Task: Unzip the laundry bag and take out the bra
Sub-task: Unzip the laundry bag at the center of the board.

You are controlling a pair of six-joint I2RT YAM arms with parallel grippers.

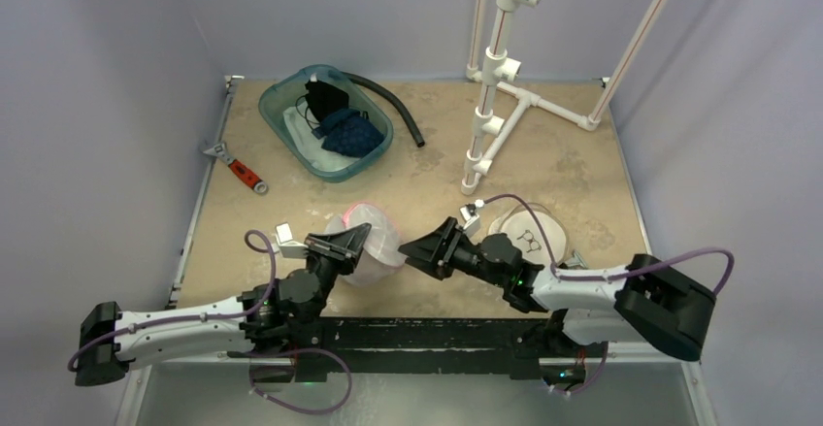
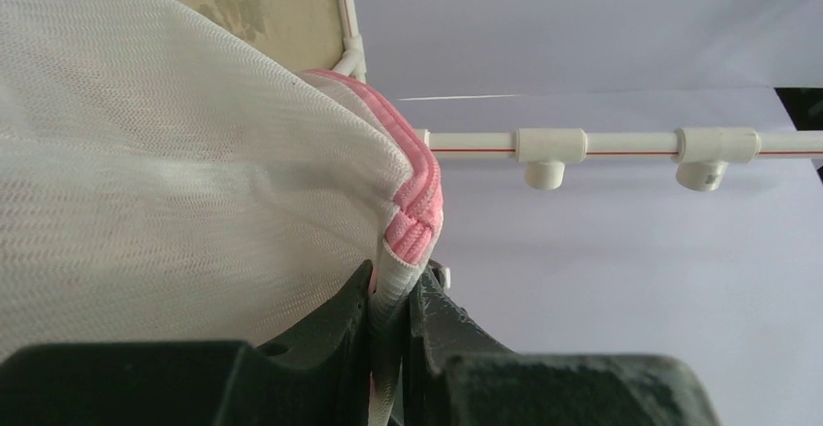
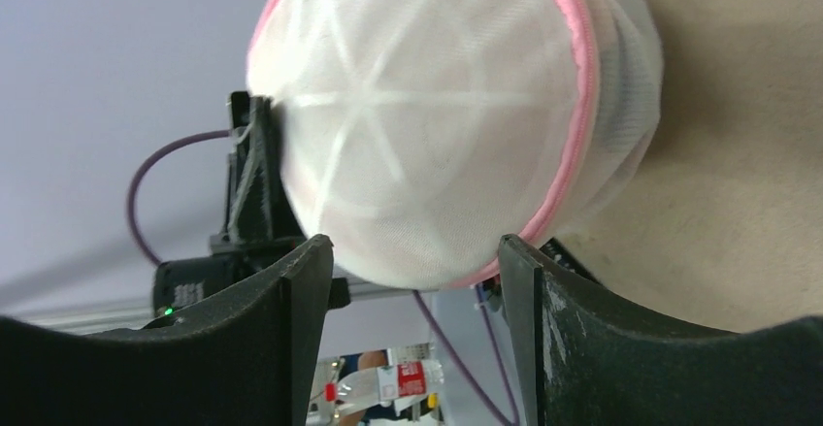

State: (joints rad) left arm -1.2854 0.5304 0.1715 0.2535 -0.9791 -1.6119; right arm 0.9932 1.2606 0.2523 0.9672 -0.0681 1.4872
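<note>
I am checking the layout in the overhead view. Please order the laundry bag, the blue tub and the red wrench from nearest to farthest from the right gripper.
1. The laundry bag, directly left of the right gripper, right at its fingertips.
2. The blue tub, farther back and to the left.
3. The red wrench, far left, near the table edge.

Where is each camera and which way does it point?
Top external: above and behind, overlooking the table; both arms show.
Left wrist: on that wrist, looking along its jaws, shut on the laundry bag's pink rim.
Right wrist: on that wrist, facing the bag between its open jaws.
All three show the bag.
</note>
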